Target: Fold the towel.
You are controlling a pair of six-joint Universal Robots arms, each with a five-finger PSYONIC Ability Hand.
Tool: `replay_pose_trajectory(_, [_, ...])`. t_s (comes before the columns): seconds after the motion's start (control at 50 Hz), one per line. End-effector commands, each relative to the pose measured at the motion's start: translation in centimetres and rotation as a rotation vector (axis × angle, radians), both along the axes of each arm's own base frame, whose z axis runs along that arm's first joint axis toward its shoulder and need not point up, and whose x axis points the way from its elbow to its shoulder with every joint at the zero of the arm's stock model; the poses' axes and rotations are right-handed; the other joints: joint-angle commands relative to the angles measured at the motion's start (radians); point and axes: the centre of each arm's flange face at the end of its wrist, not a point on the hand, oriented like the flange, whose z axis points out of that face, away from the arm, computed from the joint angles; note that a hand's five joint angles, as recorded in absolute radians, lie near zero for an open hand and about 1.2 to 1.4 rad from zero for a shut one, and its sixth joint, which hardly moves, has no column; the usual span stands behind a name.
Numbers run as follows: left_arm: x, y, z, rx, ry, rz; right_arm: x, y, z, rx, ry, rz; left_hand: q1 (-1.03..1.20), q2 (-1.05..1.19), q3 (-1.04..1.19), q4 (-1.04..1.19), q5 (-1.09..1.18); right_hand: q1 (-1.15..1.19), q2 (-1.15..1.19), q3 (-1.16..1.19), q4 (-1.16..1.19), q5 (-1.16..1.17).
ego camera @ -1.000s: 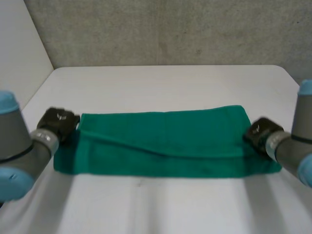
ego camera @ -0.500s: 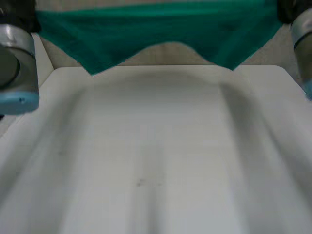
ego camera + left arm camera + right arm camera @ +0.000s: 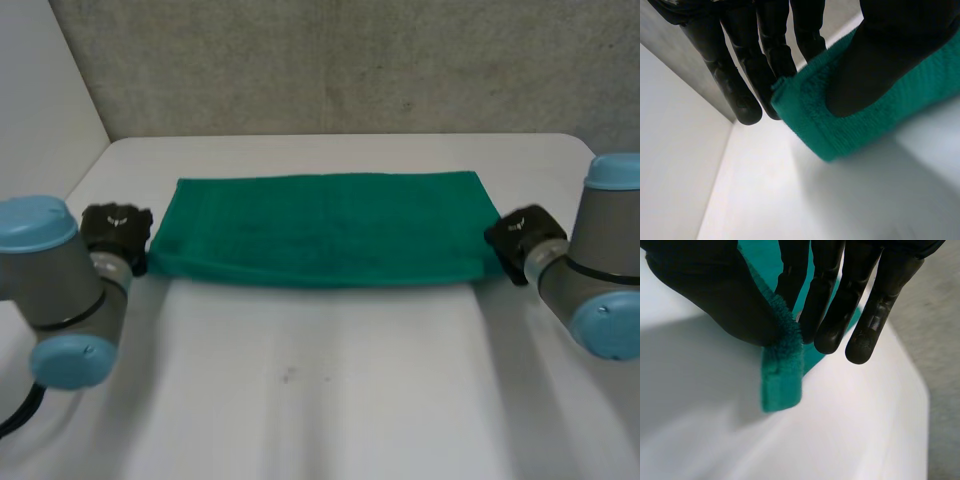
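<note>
Towel (image 3: pixel 325 230), green, one item: is held by its near edge low over the white bench (image 3: pixel 330 390) as a long, even band running side to side, its near long edge rounded like a fold. Half a second ago it hung in the air at the top of the head view with both arms raised. A second ago it lay nearer the camera, wider, with a slanting flap across it. It is now low again, narrower and farther back. Left hand (image 3: pixel 115 232): at the towel's left end, by the near corner. In the left wrist view its thumb (image 3: pixel 875 65) presses on top of the towel (image 3: pixel 810 125) and the fingers (image 3: pixel 770 55) reach straight along the other side of the cloth, so the end is clamped between them. Right hand (image 3: pixel 520 240): at the towel's right end, by the near corner. In the right wrist view it pinches a corner of the cloth between its thumb and fingers, and the tip of that corner sticks out past them. Left arm (image 3: pixel 55 270) and right arm (image 3: pixel 600 270): grey with light-blue caps, one at each end of the towel, both low over the bench. Surroundings: grey wall (image 3: pixel 350 60) behind the bench's far edge, well apart from the towel; white side panel (image 3: pixel 40 100) at the far left corner.
</note>
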Motion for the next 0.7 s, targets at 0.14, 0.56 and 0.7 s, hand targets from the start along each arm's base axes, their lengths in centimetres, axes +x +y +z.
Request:
replay_pose_trajectory(0.14, [2.2, 9.7, 1.4, 0.298, -0.33, -0.189, -4.7, 9.5, 0.4, 0.307, 0.396, 0.154, 0.263, 0.199, 0.203, 0.2, 0.259, 0.428, 0.227, 0.218, 0.207, 0.223])
replay_pose_trajectory(0.56, [-2.7, -3.2, -1.1, -0.095, -0.207, -0.135, -0.3, -1.9, -0.8, -0.046, 0.175, 0.057, 0.263, 0.199, 0.203, 0.2, 0.259, 0.428, 0.227, 0.218, 0.207, 0.223])
replay_pose_trajectory(0.7, [-3.1, -7.0, -3.1, -0.12, -0.221, -0.044, 0.9, -5.8, -2.2, -0.135, 0.158, 0.054, 0.263, 0.199, 0.203, 0.2, 0.259, 0.428, 0.227, 0.218, 0.207, 0.223])
